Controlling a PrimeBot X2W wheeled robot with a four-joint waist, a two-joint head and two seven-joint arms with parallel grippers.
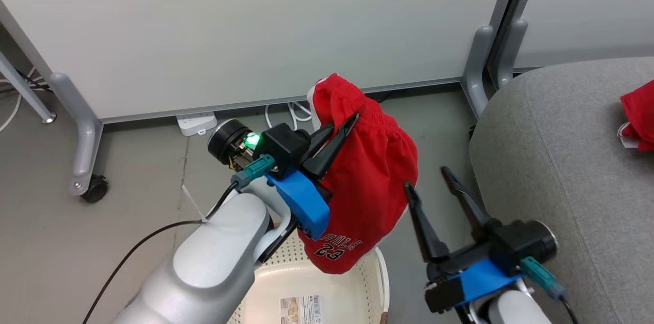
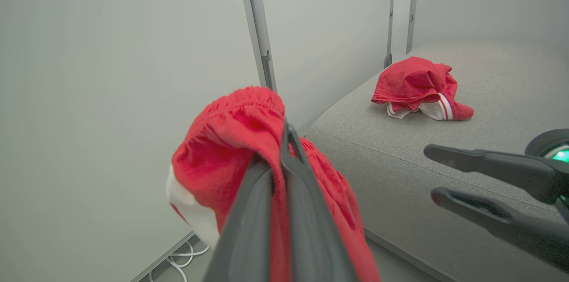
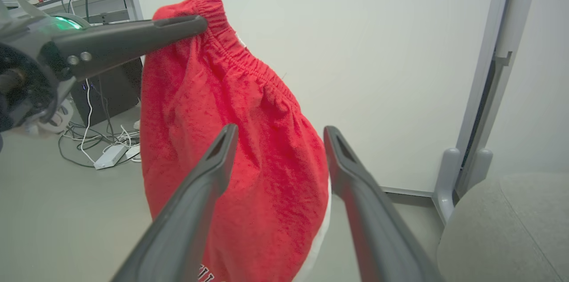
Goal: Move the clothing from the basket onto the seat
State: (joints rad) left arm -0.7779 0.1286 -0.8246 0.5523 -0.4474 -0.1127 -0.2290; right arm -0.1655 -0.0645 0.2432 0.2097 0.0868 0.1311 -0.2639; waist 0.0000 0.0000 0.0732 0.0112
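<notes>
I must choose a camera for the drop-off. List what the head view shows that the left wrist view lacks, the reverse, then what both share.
Head view: the basket below the hanging red shorts, their "23" print, a power strip on the floor. Left wrist view: the whole crumpled garment on the seat, white striped trim included. Both: the shorts held in the left gripper's shut jaws, the right gripper with jaws open, the grey seat.
</notes>
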